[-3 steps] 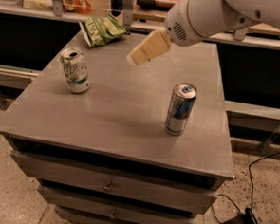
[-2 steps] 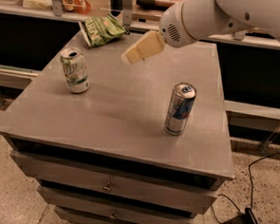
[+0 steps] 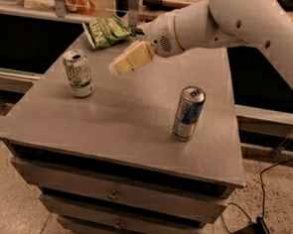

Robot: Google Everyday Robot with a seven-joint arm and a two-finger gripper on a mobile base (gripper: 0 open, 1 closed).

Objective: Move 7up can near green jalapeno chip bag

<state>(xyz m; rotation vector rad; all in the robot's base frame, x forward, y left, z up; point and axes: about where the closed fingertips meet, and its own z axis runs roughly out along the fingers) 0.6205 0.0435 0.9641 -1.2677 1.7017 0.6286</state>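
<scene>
The 7up can [image 3: 78, 73], white and green with a silver top, stands upright on the left side of the grey table [image 3: 121, 122]. The green jalapeno chip bag [image 3: 106, 31] lies at the table's far edge, behind the can. My gripper [image 3: 119, 66], with cream-coloured fingers, hangs above the table's middle, to the right of the 7up can and in front of the bag. It holds nothing and touches neither.
A taller slim blue-and-silver can [image 3: 188, 114] stands upright on the table's right side. The table has drawers [image 3: 112, 194] below its front edge. A shelf with bags runs behind the table. A cable and a black box [image 3: 259, 232] lie on the floor at right.
My gripper has moved left and slightly down, toward the 7up can. The cans and the bag have not moved.
</scene>
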